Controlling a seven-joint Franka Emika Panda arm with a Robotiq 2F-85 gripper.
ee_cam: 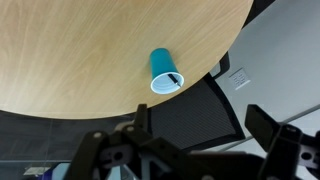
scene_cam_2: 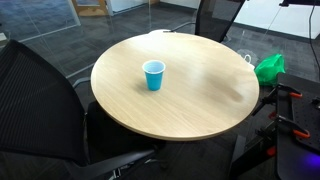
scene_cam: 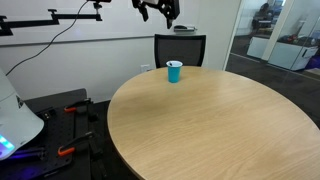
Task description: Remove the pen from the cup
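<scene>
The teal-blue cup stands upright on the round wooden table near its far edge, and it also shows in the other exterior view. In the wrist view the cup is seen from above, with the thin dark pen leaning inside at its rim. My gripper hangs high above the table, well clear of the cup. In the wrist view its jaws are spread wide and empty.
A black mesh office chair stands behind the table next to the cup. Another dark chair is beside the table. A green object lies off the table's edge. Stands and cables sit on the floor.
</scene>
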